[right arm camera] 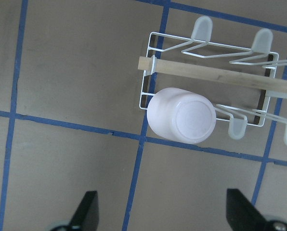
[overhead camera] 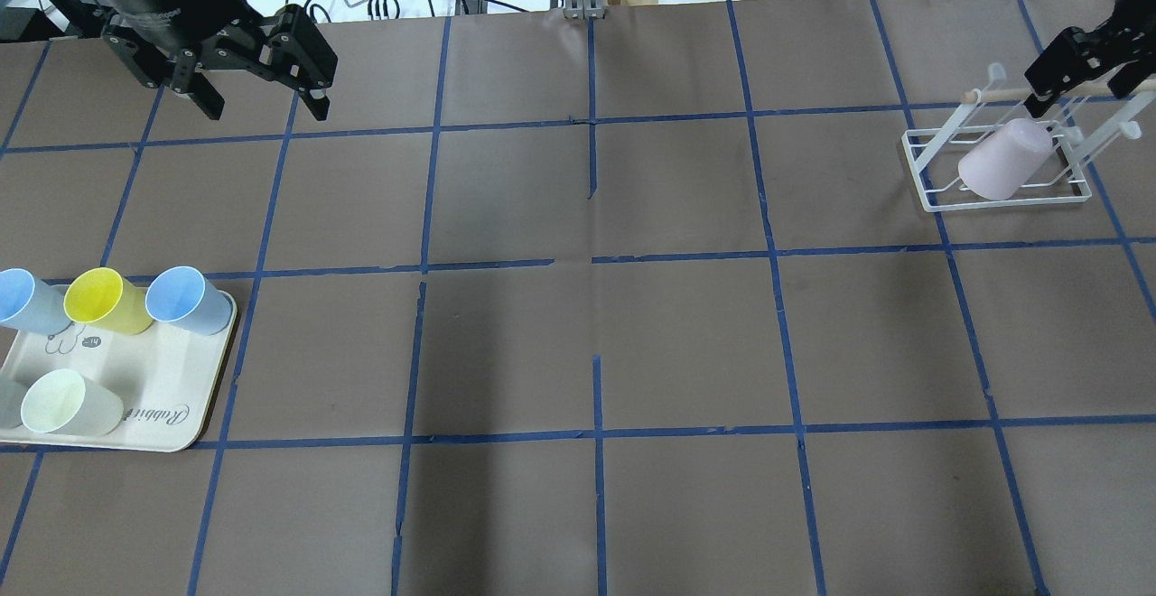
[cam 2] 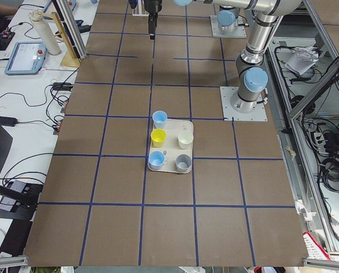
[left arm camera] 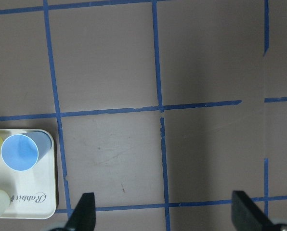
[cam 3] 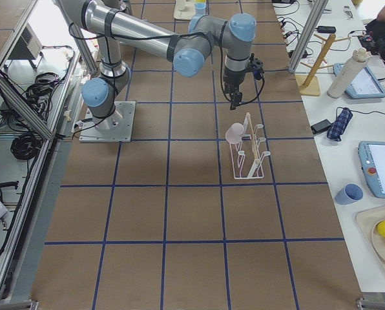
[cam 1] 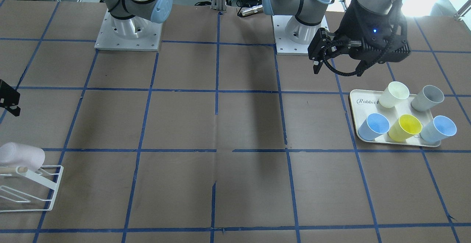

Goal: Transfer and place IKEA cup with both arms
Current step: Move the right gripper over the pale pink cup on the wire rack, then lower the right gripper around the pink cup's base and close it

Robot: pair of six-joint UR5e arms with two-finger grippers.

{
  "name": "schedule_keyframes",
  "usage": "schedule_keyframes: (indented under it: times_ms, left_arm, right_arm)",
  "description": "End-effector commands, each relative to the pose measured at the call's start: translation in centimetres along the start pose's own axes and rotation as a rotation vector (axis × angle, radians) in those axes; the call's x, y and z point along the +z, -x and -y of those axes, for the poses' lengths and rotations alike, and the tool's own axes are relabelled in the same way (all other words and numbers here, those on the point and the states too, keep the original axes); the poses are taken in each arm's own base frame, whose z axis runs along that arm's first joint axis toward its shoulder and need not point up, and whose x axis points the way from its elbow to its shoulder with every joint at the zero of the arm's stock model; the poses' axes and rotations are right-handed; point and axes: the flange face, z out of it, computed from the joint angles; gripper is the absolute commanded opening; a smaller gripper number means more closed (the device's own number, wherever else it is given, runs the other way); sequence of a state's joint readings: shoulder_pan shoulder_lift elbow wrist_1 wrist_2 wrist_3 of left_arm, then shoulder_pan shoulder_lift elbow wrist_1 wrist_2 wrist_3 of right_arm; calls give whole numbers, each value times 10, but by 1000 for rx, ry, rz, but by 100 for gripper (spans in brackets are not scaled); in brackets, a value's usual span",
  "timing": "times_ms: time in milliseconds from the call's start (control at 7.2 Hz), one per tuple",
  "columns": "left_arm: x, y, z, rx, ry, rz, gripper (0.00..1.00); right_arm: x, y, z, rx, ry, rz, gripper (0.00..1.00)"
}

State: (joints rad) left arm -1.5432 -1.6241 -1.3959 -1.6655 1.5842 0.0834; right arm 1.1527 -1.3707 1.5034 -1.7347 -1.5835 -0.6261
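The right pincer (right arm camera: 163,214) is spread wide and holds nothing. It hangs above the near edge of the rack (right arm camera: 202,30). The pink cup (right arm camera: 182,121) sits mouth-down on a rack peg, beside the wooden bar (right arm camera: 215,74) and apart from both fingers. The cup is yet to be picked up, so the step in hand is probably the approach to grasp it. Lower the pincer to the cup on the rack with the jaws wide, and avoid any sideways travel toward the bar or pegs. The left pincer (left arm camera: 165,216) is also wide open and empty. It waits far from the rack, near the tray (left arm camera: 32,202) on the table (right arm camera: 61,72).
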Motion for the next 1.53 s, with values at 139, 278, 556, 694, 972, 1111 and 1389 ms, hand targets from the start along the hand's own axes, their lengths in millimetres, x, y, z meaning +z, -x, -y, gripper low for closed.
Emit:
schedule_keyframes:
  times_ms: [139,278,556,694,972,1111,1389]
  left_arm:
    - [-1,0,0,1,-1,0,100]
    - [-1,0,0,-1,-1,0,100]
    - [-1,0,0,1,-1,0,100]
    - [-1,0,0,-1,-1,0,100]
    - [0,0,0,1,-1,-1,100]
    - [0,0,0,1,1,0,100]
    - [-1,0,0,1,-1,0,100]
  right_arm:
    - [60,-32,22,7,18,8,94]
    - [74,-45,21,26,30,20,95]
    - [87,-48,26,42,33,35,98]
    - [94,-49,28,40,34,36,98]
    - [105,-49,31,30,47,48,98]
    - [106,-44,33,16,47,51,98]
    - [110,-41,34,-48,49,58,99]
